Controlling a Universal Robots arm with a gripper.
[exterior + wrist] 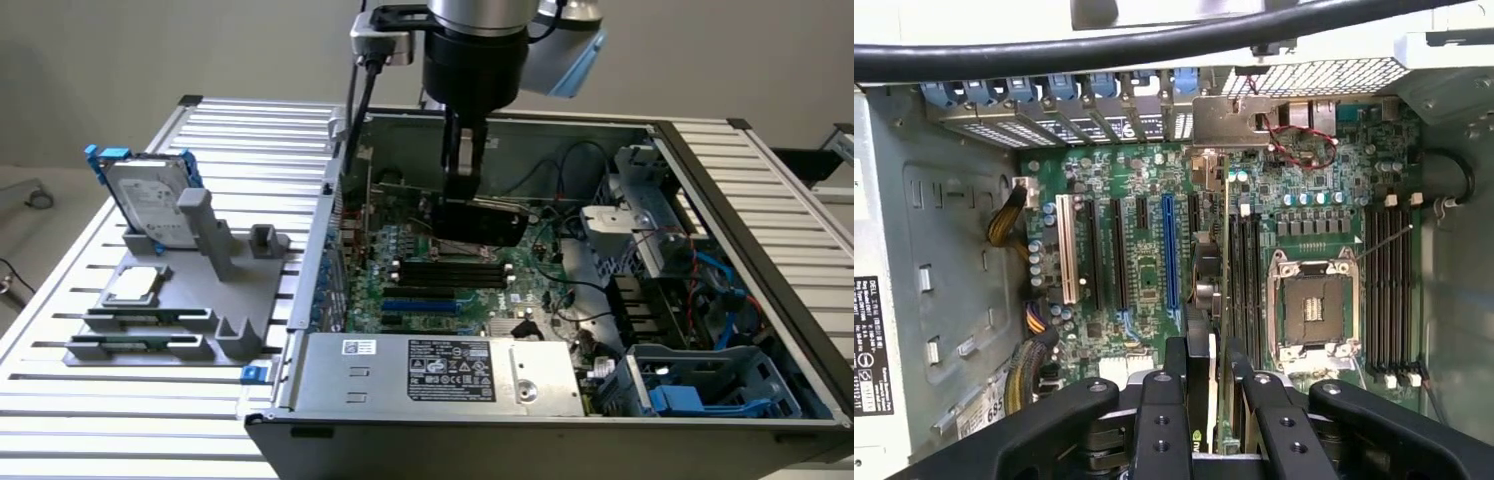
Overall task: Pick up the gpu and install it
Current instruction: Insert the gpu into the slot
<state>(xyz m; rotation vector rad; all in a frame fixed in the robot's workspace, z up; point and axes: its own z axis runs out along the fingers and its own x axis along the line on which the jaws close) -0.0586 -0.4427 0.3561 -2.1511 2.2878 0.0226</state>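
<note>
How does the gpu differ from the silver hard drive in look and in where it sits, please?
The gpu is black; the hard drive is silver with a blue frame. The gpu is held in the gripper jaws over the motherboard inside the case; the hard drive stands in a grey holder on the table outside it. Both are flat and rectangular.

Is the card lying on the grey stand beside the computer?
No, the gripper holds the card inside the open computer, just above the green board.
</note>
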